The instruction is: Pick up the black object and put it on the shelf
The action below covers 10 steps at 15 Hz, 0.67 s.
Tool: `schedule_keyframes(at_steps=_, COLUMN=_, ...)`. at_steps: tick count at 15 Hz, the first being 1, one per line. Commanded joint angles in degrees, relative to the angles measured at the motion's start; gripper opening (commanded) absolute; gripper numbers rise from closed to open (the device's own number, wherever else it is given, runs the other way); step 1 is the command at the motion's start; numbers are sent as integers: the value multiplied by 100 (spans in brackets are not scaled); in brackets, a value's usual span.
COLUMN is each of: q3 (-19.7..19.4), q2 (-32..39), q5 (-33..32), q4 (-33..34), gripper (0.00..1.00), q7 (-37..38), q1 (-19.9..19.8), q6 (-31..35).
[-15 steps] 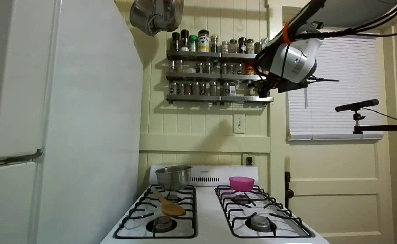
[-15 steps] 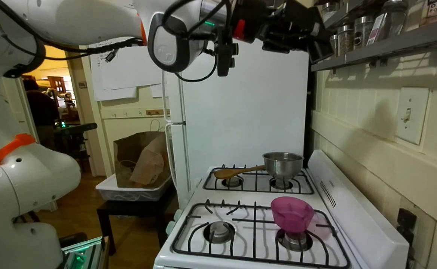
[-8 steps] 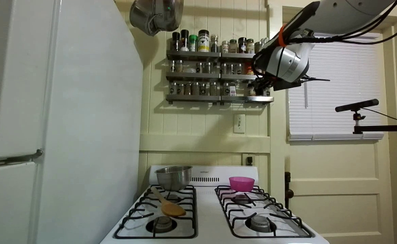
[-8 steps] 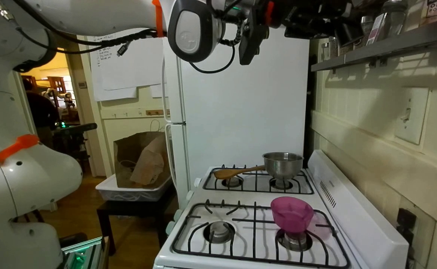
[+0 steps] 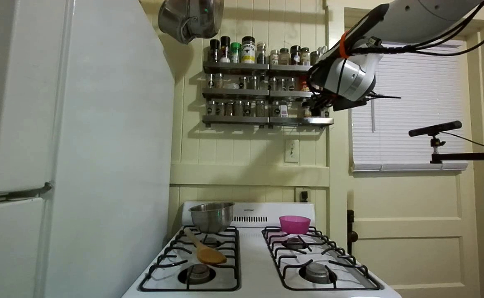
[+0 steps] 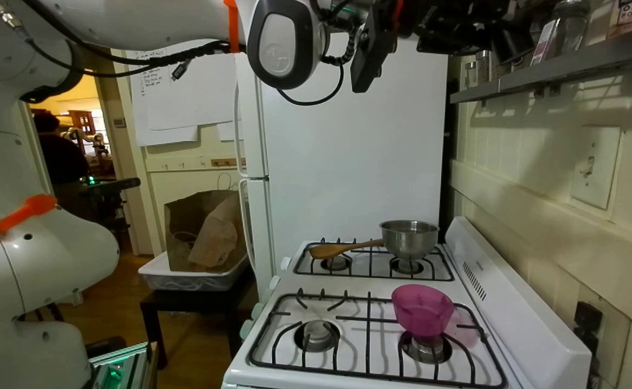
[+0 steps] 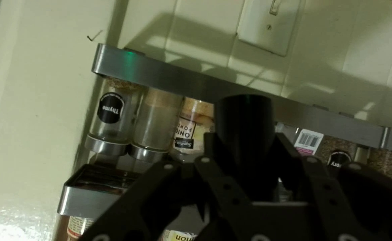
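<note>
Got the black object [image 7: 244,124] pinched in my end effector [image 7: 244,144], fingers closed in on its sides, right at the front rail of the shelf [image 7: 169,76]. Bottom tier, I reckon.

My worry: in an exterior view the black object [image 6: 510,43] hangs tilted, so if I push in too low, its lower end could snag the shelf's rail and twist in my grip. Drift sideways and I'd probably shove the onion jar [image 7: 191,130] along the shelf. Let go while it's leaning and it could topple off the front, toward the bowl [image 5: 294,224] on the surface [image 5: 253,265] below the shelf.

Views: the wrist one (upside down, fun) gives me the pinch and jar labels, but below the shelf only wall and a switch [image 7: 269,23]. Both exterior views show the bowl. In an exterior view my arm [image 5: 351,76] blocks most of the grip. Whether anything's touching the rail, can't tell.
</note>
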Motion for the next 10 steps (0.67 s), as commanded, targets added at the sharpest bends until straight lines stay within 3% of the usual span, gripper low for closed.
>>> schedule_keyframes(at_steps=1, q3=142, q2=251, q5=-336, q4=221, gripper=19, q7=-238, q1=-79, q6=191)
schedule_keyframes(at_steps=10, q3=409, q2=792, q5=-1469, q4=557, gripper=19, q7=-703, q1=-361, q6=809)
